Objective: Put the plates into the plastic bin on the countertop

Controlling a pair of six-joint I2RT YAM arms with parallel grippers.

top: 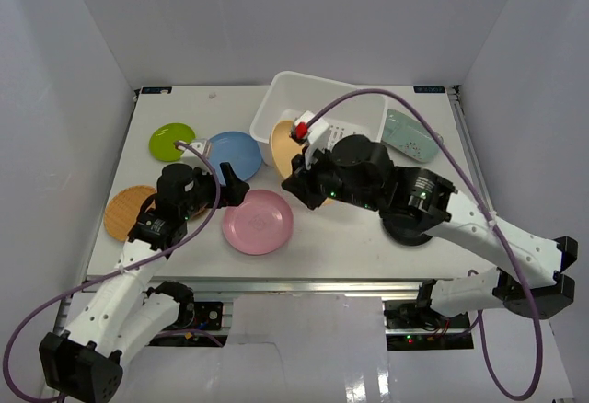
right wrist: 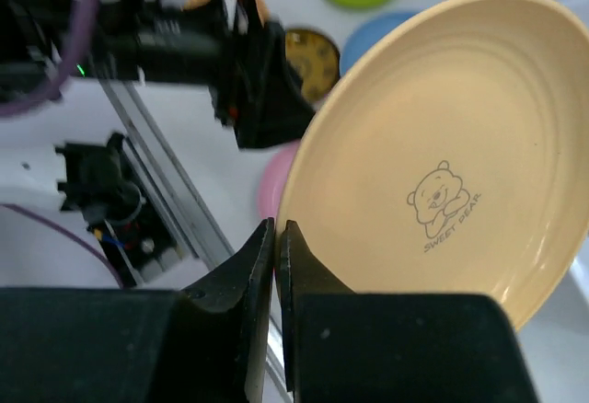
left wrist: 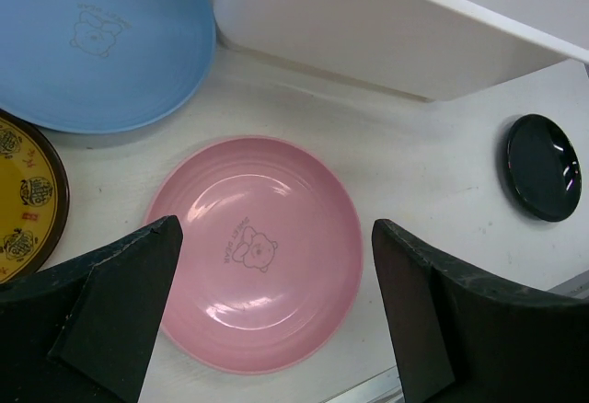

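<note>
Pale yellow round plate with a bear print (right wrist: 442, 164): held on edge and tilted at the near-left corner of the white rectangular plastic bin (top: 287, 90). Cannot tell whether it is across the rim or inside. The tilt is probably meant to slide it in. Right gripper (right wrist: 276, 237) pinches the plate's rim tight.

Left gripper (left wrist: 276, 237) is spread wide, hovering over the pink round plate (left wrist: 258, 256) in front of the bin.

Blue round plate (top: 233, 153) lies left of the bin, pale mint oblong dish (top: 411, 134) right of it. The bin's near wall is likely the only obstacle.

plates (top: 232, 153) lie left of bin (top: 322, 79) (dish (top: 411, 134) right).
</note>
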